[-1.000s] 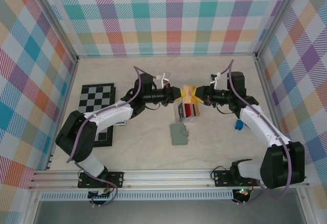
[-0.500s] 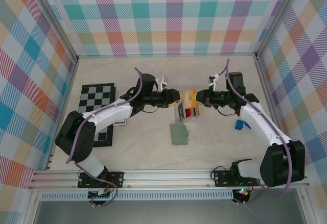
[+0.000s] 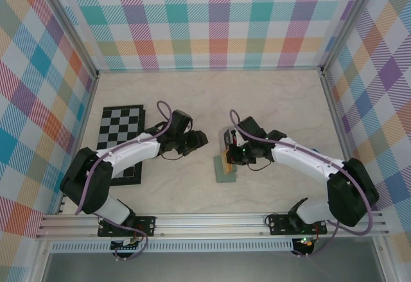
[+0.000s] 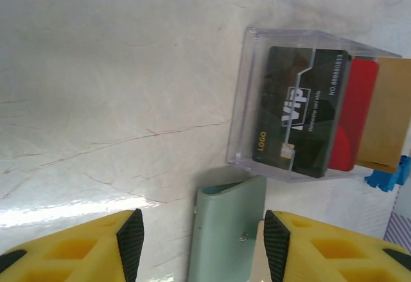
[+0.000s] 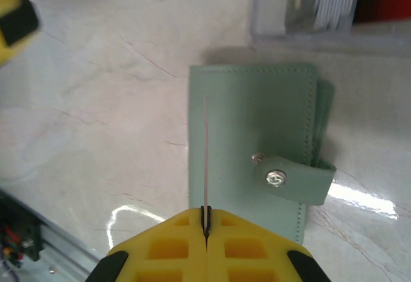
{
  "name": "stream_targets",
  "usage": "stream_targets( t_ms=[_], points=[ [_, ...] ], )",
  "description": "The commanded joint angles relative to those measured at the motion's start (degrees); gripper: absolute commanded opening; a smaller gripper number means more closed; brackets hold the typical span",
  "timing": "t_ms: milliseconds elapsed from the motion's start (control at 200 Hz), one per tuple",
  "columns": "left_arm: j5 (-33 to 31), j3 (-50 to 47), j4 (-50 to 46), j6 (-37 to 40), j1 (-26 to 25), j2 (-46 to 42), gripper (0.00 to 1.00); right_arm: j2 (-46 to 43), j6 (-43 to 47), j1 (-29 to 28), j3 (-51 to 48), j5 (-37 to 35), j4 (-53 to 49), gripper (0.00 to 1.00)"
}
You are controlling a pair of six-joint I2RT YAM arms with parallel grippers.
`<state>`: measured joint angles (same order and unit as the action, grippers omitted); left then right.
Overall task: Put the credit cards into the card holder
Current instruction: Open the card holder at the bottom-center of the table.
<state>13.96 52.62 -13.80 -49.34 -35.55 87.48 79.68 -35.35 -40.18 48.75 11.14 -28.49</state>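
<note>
One credit card [image 5: 205,160] is gripped edge-on in the closed right tool [image 5: 206,221]. Its thin edge is seen as a pale line over the left border of the card holder [image 5: 257,121]; whether card and holder are touching cannot be told. The sage-green card holder is laid flat on the pale, marble-patterned counter [image 5: 96,102]. A short strap [image 5: 298,180] with a metal snap is folded over from the holder's right side, and a second metal stud is seen just beside it.

More cards are kept in a clear plastic tray [image 4: 239,102] just beyond the holder, among them a dark card [image 4: 302,112] printed with pale lettering, a red card [image 4: 354,115] partly overlapped by it, and a tan card [image 4: 386,112] at the far side. A scrap of blue tape [image 4: 392,173] is seen just beside the tray's corner.

The left tool [image 4: 203,246] is held open above the counter, its yellow, black-tipped fingers [image 4: 131,243] spread well apart with nothing gripped between them. One end of the card holder is framed in the gap.

From the overhead camera, both tools are shown near the middle of the counter, the right one over the card holder and the left one off to its left. A chessboard [image 3: 122,124] is laid at the left of the counter, partly covered by the left arm [image 3: 128,157]. The enclosure is walled with pastel plaid panels [image 3: 218,18].
</note>
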Motion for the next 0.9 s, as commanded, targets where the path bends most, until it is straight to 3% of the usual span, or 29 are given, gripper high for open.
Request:
stream_targets(
  t_ms=[0,305,895],
  points=[
    [-0.6,-0.9,-1.6,0.9,-0.5,-1.1,0.54,1.6,-2.9,-0.9,-1.2,-2.0,2.9,0.03],
    [2.7,-0.5,-0.6,1.7,-2.3,2.1,0.54,0.9,-3.2,-0.8,-2.0,-10.7,-2.9,0.03],
    [4.1,5.8,-1.6,4.6,-8.6,10.0,0.56,-5.6,-3.0,2.8,-2.5,-12.6,-10.0,0.06]
  ],
)
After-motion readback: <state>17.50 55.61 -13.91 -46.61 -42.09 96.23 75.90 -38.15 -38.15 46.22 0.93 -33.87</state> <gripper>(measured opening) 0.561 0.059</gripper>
